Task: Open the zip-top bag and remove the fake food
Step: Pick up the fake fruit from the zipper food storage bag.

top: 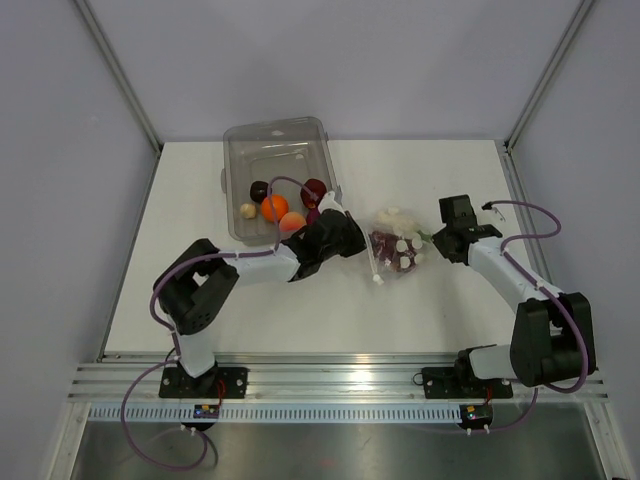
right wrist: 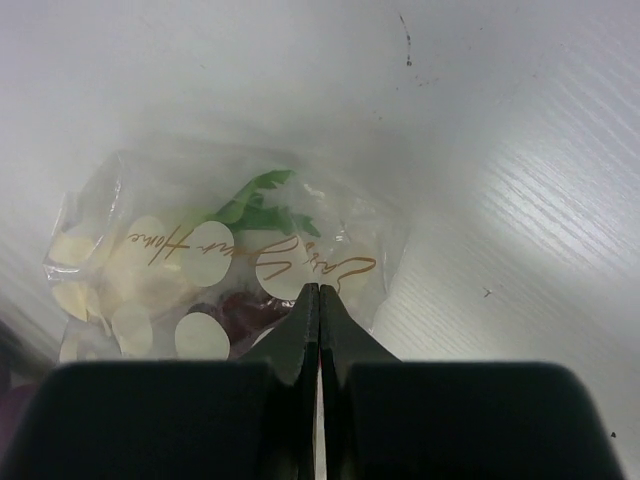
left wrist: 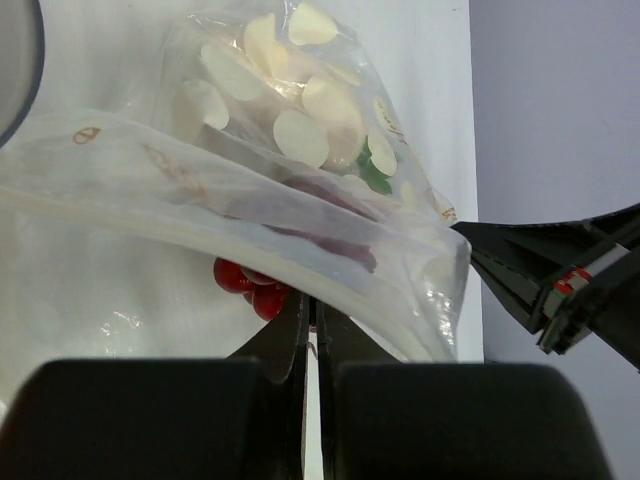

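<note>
Although gold cursive script crosses the zip-top bag, nothing reads clearly.

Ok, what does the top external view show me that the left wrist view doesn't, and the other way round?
Only the top external view: the clear bin with loose fake food already in it.

Only the left wrist view: the left gripper shut on the berries' stem at the mouth of the zip-top bag, the gold lettering on the plastic, a green piece inside and red berries by the zip edge.

Both: the zip-top bag itself, with the right gripper at its far corner.
</note>
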`<act>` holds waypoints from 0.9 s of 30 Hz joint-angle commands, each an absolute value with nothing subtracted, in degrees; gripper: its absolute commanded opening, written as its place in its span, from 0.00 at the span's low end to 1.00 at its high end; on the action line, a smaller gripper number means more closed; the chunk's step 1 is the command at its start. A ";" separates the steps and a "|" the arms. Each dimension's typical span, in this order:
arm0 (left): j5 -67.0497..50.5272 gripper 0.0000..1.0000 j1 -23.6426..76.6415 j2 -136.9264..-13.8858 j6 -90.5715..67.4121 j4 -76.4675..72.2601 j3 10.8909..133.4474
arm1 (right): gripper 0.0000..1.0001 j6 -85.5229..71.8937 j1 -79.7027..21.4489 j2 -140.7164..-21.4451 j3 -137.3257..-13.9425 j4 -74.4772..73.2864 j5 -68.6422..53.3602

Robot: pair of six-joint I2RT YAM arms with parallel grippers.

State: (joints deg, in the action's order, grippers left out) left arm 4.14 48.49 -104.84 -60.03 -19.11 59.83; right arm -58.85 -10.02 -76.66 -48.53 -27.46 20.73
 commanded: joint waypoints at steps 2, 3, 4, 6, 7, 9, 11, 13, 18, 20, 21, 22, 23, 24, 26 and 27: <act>3.08 0.00 47.55 -100.11 -57.04 -15.12 62.40 | 0.00 -61.17 -9.49 -77.61 -51.68 -29.27 25.48; 2.90 0.00 47.03 -99.59 -56.69 -14.77 62.32 | 0.00 -61.43 -9.49 -77.61 -51.59 -29.18 25.58; 3.07 0.00 46.85 -99.15 -56.52 -13.81 61.88 | 0.00 -61.70 -9.32 -77.35 -51.50 -29.18 25.66; 3.43 0.00 46.50 -97.04 -55.73 -13.36 61.09 | 0.00 -61.87 -8.88 -76.82 -50.72 -28.57 25.66; 3.60 0.00 46.41 -96.42 -55.46 -11.97 60.91 | 0.00 -62.14 -8.70 -76.29 -50.36 -28.48 25.58; 4.56 0.00 46.32 -94.14 -54.67 -10.90 60.30 | 0.00 -62.05 -8.35 -75.76 -49.92 -28.13 25.31; 5.27 0.00 46.23 -91.77 -54.32 -10.11 59.33 | 0.00 -62.23 -8.35 -75.24 -49.31 -28.04 25.22; 5.62 0.00 45.97 -90.36 -53.35 -7.58 59.59 | 0.00 -62.14 -8.17 -75.06 -49.04 -27.60 24.96; 7.38 0.00 45.26 -83.78 -51.60 -2.30 59.94 | 0.00 -61.79 -8.09 -75.06 -48.52 -26.72 24.08; 8.43 0.00 45.09 -81.92 -51.07 -0.71 59.94 | 0.00 -61.79 -8.09 -75.15 -48.34 -26.54 23.82; 8.61 0.00 44.48 -79.91 -50.89 -0.09 60.20 | 0.00 -61.79 -8.09 -75.15 -48.25 -26.63 23.91; 8.53 0.00 44.12 -79.11 -50.71 1.48 60.38 | 0.00 -61.79 -8.09 -75.15 -48.25 -26.63 23.82; 8.35 0.00 43.77 -78.23 -50.28 2.10 60.47 | 0.00 -61.70 -8.09 -75.06 -48.16 -26.63 23.64; 8.18 0.00 42.99 -77.44 -50.19 3.76 61.16 | 0.00 -61.61 -8.09 -75.06 -48.08 -26.46 23.64; 7.91 0.00 42.28 -75.42 -49.57 5.35 61.96 | 0.00 -61.52 -8.09 -74.88 -47.73 -26.19 23.47; 8.00 0.00 41.58 -74.80 -49.40 6.75 62.83 | 0.00 -61.26 -8.09 -74.80 -47.72 -26.02 23.38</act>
